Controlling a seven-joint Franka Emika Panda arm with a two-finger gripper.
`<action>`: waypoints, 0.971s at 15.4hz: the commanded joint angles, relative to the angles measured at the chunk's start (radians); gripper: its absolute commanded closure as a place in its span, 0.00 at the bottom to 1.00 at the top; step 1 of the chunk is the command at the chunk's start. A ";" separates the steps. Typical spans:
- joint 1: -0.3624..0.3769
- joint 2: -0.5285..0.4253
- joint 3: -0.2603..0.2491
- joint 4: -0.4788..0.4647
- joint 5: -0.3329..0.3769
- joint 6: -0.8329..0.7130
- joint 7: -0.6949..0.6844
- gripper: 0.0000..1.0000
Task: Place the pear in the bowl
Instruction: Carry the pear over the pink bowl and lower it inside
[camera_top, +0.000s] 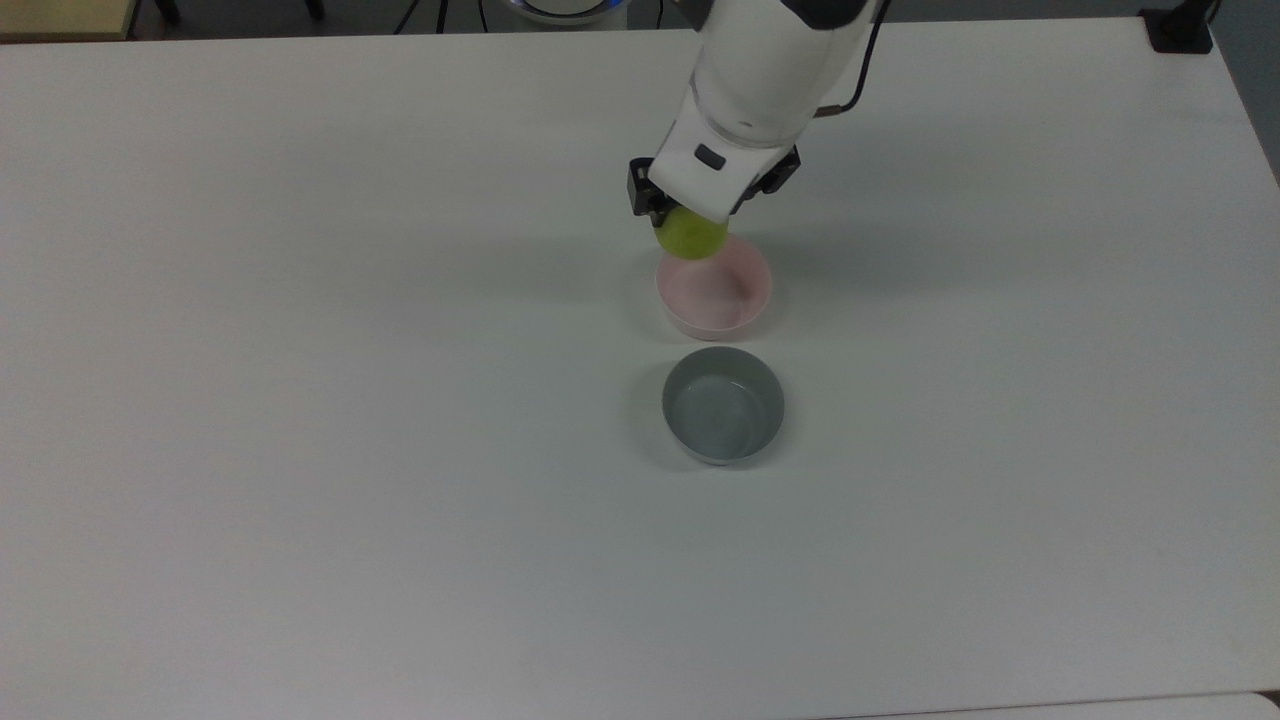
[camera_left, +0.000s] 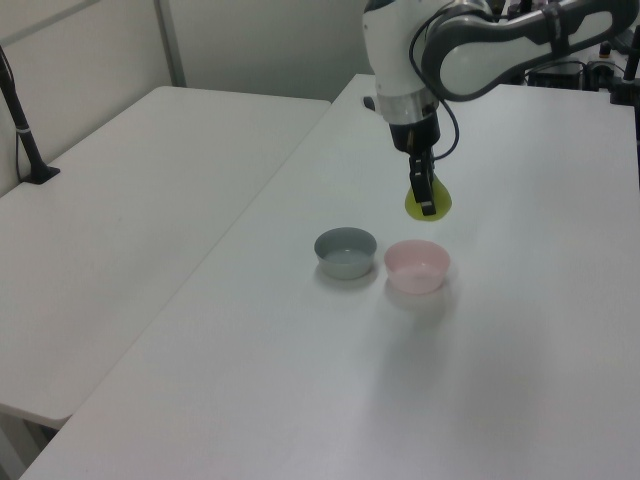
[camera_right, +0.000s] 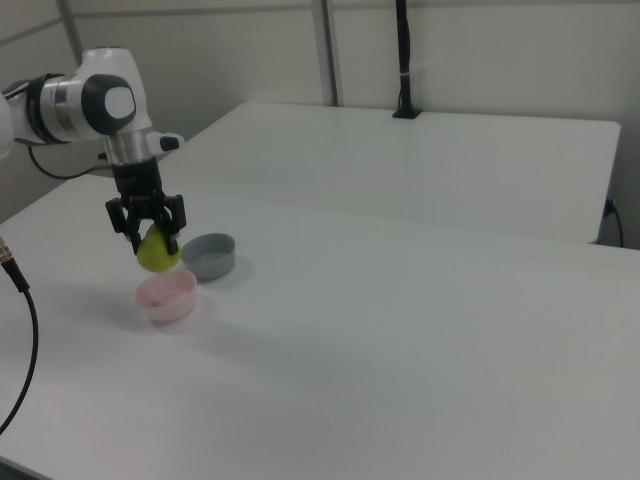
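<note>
I see the white table (camera_top: 300, 400), then the gripper (camera_right: 147, 240) clamped on the pear (camera_top: 690, 237), held above the pink bowl's (camera_top: 735, 313) far rim. The grey bowl (camera_top: 723, 405) sits just beside it; both hold nothing.

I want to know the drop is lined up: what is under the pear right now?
The pear, held in the gripper, hangs above the pink bowl, near its rim; the bowl's visible inside is bare. The grey bowl sits beside.

White table (camera_top: 300, 450) carrying two bowls set side by side: the pale pink bowl (camera_top: 713, 288), farther in the top view, and a grey bowl (camera_top: 722, 404), nearer; their rims appear just apart.
</note>
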 joint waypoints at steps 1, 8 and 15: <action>0.048 0.056 -0.013 -0.001 0.014 0.007 0.064 0.78; 0.065 0.119 -0.013 -0.008 0.009 0.082 0.090 0.76; 0.050 0.155 -0.016 -0.008 0.008 0.098 0.089 0.33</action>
